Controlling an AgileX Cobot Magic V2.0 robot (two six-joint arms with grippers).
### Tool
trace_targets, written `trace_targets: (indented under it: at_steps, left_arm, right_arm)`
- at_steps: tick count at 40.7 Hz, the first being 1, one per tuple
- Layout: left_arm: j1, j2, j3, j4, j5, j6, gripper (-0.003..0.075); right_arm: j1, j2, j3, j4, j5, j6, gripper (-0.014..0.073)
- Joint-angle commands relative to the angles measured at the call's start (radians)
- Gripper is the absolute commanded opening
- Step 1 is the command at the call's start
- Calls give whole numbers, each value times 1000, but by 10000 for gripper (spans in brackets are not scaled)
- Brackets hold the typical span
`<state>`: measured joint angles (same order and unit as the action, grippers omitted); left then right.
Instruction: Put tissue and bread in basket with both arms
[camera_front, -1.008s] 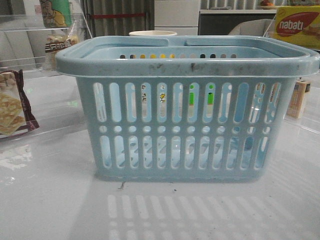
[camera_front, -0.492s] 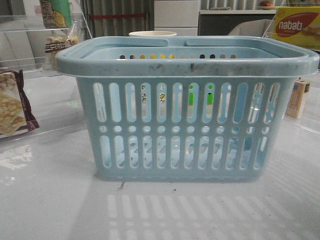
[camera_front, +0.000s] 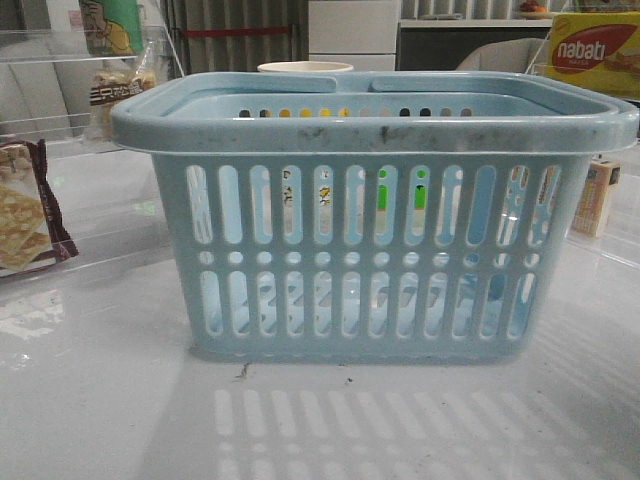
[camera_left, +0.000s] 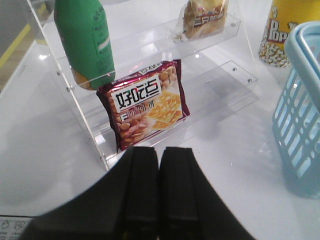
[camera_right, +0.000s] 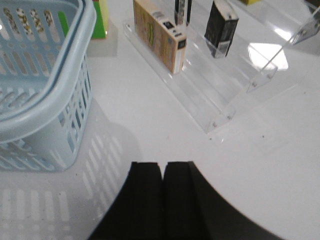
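The light-blue basket (camera_front: 370, 220) stands mid-table; it also shows in the left wrist view (camera_left: 302, 110) and the right wrist view (camera_right: 45, 85). The bread (camera_left: 205, 17), golden-brown in a clear wrapper, sits on the upper step of a clear shelf on the left, also seen in the front view (camera_front: 118, 90). The tissue (camera_right: 220, 27), a dark packet, stands on a clear shelf on the right. My left gripper (camera_left: 160, 150) is shut and empty, just short of the left shelf. My right gripper (camera_right: 163, 165) is shut and empty over bare table between basket and right shelf. Neither gripper shows in the front view.
On the left clear shelf (camera_left: 220, 85) stand a maroon cracker packet (camera_left: 147, 107) and a green can (camera_left: 87, 42). A popcorn cup (camera_left: 277, 35) stands behind the basket. The right clear shelf (camera_right: 215, 95) holds a tan box (camera_right: 160, 35). A yellow Nabati box (camera_front: 595, 50) is at the back right.
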<state>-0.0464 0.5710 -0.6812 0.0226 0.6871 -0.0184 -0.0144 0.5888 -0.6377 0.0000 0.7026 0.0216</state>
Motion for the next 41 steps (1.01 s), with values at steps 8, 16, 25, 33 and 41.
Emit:
trace_targets:
  at_steps: [8, 16, 25, 33, 41]
  left_arm:
    - [-4, 82, -26, -8, -96, -1, 382]
    - [-28, 108, -26, -30, -132, 18, 547]
    - [-160, 119, -26, -23, -135, 24, 507]
    - [-238, 119, -26, -13, -150, 24, 461]
    - [-242, 119, -26, -13, -153, 24, 417]
  right_arm:
    - [1, 137, -35, -12, -59, -2, 360]
    - [-1, 227, -35, -20, -104, -2, 540]
    - [-95, 370, -99, -24, -185, 6, 539]
    - [-200, 560, -248, -24, -230, 6, 539]
    - [-213, 747, -394, -24, -310, 6, 539]
